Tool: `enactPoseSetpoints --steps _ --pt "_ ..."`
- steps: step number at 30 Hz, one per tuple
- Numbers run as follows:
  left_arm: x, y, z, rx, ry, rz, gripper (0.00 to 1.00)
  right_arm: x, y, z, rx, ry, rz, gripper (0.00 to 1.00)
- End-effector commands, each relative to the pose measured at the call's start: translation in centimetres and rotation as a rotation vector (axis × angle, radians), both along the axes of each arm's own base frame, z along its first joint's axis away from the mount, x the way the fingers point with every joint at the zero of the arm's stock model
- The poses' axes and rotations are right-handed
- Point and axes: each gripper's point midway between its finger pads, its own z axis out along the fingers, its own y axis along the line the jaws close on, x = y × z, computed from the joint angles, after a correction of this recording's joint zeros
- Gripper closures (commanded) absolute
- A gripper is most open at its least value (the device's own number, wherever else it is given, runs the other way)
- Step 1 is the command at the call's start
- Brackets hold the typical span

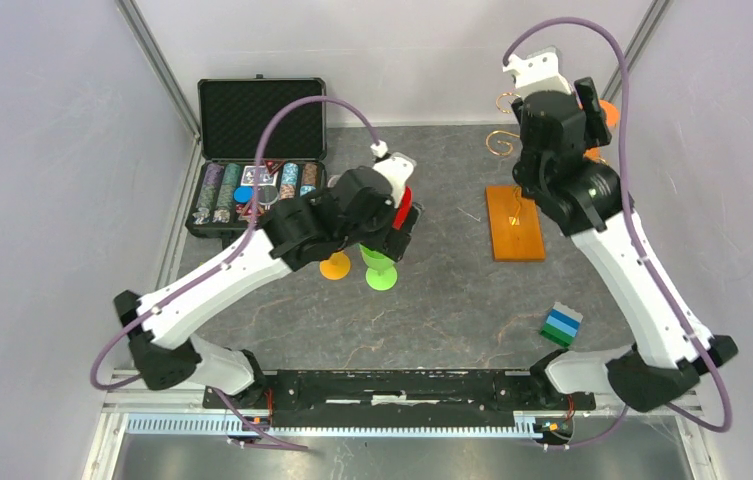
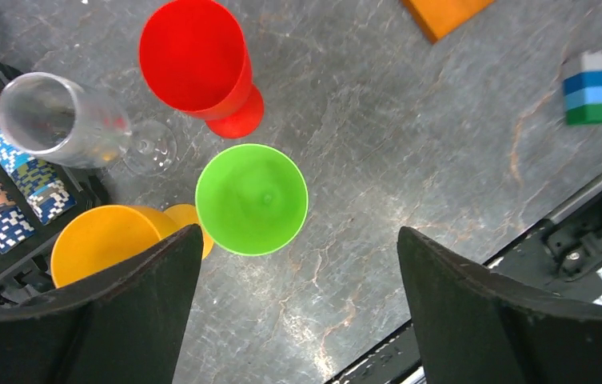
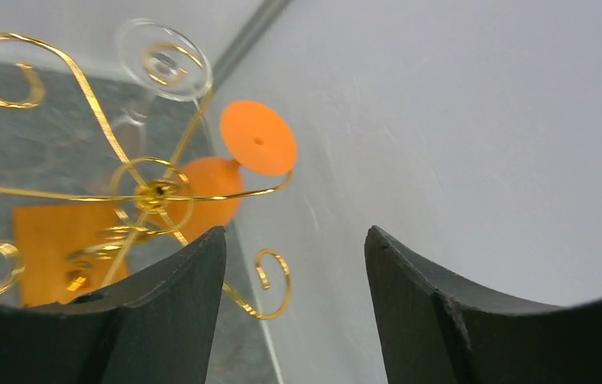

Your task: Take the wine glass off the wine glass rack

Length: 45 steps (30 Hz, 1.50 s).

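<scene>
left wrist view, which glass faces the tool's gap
The green glass, centred before the open left tool; orange glass, red glass, clear glass sit aside.

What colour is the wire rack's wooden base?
The base is orange-brown, clearest in the top external view.

Left tool (image 2: 299, 240) spread wide, empty; right tool (image 3: 295, 236) likewise, raised.

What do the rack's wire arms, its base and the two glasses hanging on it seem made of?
Wine glass rack: thin metal wire, glossy gold, glinting highlights. Base: likely wood, smooth orange-brown slab. Orange glass: opaque, even matte colour, probably plastic. Clear glass: transparent, wire shows through its foot; glass or clear plastic, cannot tell.
</scene>
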Motion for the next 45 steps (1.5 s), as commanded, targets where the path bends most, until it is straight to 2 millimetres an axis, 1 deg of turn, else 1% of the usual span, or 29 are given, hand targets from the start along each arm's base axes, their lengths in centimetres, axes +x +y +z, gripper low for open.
enactPoseSetpoints --steps 1,2,5,9,11,15,19,20,22,24,26,27,31,35,37,40,42,45 --pt "0.4 1.5 3.5 -0.109 -0.119 0.031 0.02 0.9 -4.0 0.7 -0.088 0.108 -0.083 0.31" --pt "0.3 2.0 3.9 -0.126 -0.137 0.033 0.0 1.5 -4.3 0.5 -0.097 0.137 -0.084 0.31" --pt "-0.1 3.2 5.0 -0.168 -0.184 0.046 0.0 3.3 -4.4 -0.8 -0.12 0.221 -0.066 0.3" --pt "-0.7 4.3 5.7 -0.215 -0.221 0.049 0.0 4.6 -5.3 -2.1 -0.137 0.268 -0.1 0.29" --pt "-0.9 4.6 5.9 -0.228 -0.236 0.044 0.0 5.3 -5.2 -3.0 -0.144 0.297 -0.085 0.29" --pt "-1.0 4.8 6.0 -0.228 -0.246 0.04 0.0 6.5 -5.2 -4.4 -0.169 0.353 -0.059 0.35" --pt "-1.0 4.7 5.8 -0.223 -0.245 0.034 0.0 7.3 -5.7 -5.0 -0.169 0.373 -0.054 0.4" --pt "-0.9 4.6 5.8 -0.223 -0.244 0.032 0.0 7.5 -6.0 -5.3 -0.171 0.38 -0.057 0.42" --pt "-0.9 4.6 5.6 -0.217 -0.241 0.028 0.0 7.7 -6.4 -6.6 -0.18 0.419 -0.045 0.52" --pt "-0.9 4.5 5.5 -0.216 -0.239 0.029 0.0 7.8 -7.3 -7.6 -0.168 0.434 -0.042 0.53" --pt "-1.1 4.3 5.8 -0.227 -0.236 0.018 0.0 7.9 -7.8 -8.0 -0.168 0.438 -0.043 0.54" --pt "-1.2 4.2 5.9 -0.235 -0.235 0.009 0.0 8.0 -8.0 -8.2 -0.177 0.443 -0.039 0.54" --pt "-1.5 3.6 6.5 -0.264 -0.23 -0.021 0.0 8.3 -8.3 -7.5 -0.194 0.414 -0.053 0.49" --pt "-1.6 3.7 6.3 -0.26 -0.227 -0.021 0.0 8.9 -8.7 -7.9 -0.226 0.418 -0.06 0.47" --pt "-1.7 3.6 6.4 -0.263 -0.227 -0.024 0.0 9.5 -8.7 -8.2 -0.233 0.417 -0.047 0.48" --pt "-1.7 3.6 6.5 -0.262 -0.229 -0.03 0.0 10.1 -8.8 -8.2 -0.249 0.411 -0.048 0.52" --pt "-1.6 3.5 6.6 -0.263 -0.231 -0.03 0.0 10.2 -9.2 -8.1 -0.268 0.404 -0.07 0.55" --pt "-1.5 3.3 6.5 -0.26 -0.226 -0.031 0.0 10.5 -9.2 -7.9 -0.301 0.397 -0.061 0.6"
